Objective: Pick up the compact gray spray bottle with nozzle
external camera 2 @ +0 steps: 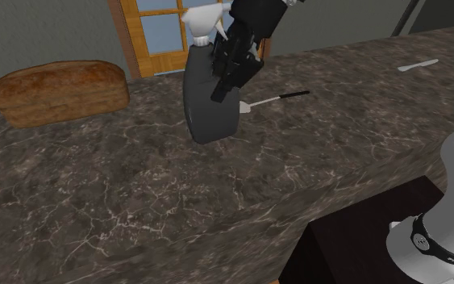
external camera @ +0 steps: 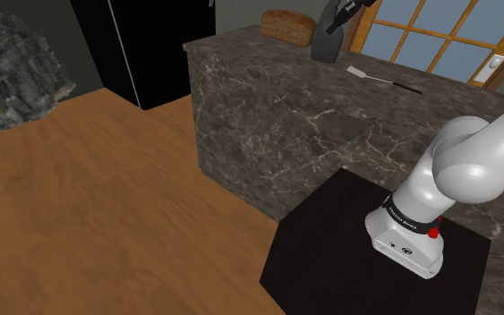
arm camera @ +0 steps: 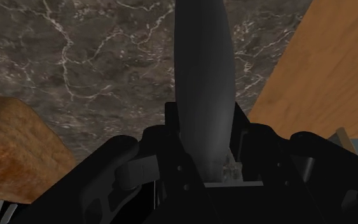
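Note:
The dark gray spray bottle (external camera 2: pixel 207 101) with a white nozzle head hangs tilted over the marble counter (external camera 2: pixel 136 202). My black gripper (external camera 2: pixel 227 68) is shut on its upper body just below the nozzle. The shoulder view places the bottle (external camera: pixel 326 43) and gripper (external camera: pixel 337 22) at the counter's far end, next to the window. Seen from the wrist, the bottle (arm camera: pixel 199 83) runs out from between my fingers (arm camera: pixel 171 149), clasped on both sides by the gripper (arm camera: pixel 203 156). I cannot tell whether its base touches the counter.
A brown bread loaf (external camera 2: pixel 60 93) lies on the counter toward the second exterior view's left of the bottle. A white spatula with a black handle (external camera 2: pixel 273 98) lies just behind it, and another white utensil (external camera 2: pixel 418 64) farther off. A wooden-framed window (external camera: pixel 438 36) backs the counter.

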Controlling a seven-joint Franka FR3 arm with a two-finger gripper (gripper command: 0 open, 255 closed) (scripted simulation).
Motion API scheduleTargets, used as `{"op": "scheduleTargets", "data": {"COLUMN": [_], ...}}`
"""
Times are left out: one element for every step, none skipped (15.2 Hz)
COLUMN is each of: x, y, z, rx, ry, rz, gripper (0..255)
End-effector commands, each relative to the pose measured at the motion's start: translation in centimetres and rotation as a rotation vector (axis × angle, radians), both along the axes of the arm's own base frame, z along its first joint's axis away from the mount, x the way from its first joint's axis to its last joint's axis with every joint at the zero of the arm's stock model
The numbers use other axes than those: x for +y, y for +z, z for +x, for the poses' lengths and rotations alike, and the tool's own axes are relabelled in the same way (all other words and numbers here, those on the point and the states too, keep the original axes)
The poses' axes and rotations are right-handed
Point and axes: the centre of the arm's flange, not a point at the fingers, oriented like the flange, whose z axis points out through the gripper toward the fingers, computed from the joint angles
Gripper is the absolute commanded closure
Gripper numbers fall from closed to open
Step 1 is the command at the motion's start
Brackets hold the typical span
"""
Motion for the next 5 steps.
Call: {"op": "scheduleTargets", "data": {"x": [0.1, 0.1, 0.1, 0.1, 0.1], "y": [1.1, 1.6, 2.2, 2.3, 2.3], "z": [0.0, 0.0, 0.0, 0.0, 0.0], "rx": [0.0, 0.0, 0.0, 0.0, 0.0], "ry": [0.0, 0.0, 0.0, 0.0, 0.0], "rz": [0.0, 0.0, 0.0, 0.0, 0.0], "gripper": [255, 255, 255, 255, 255]}}
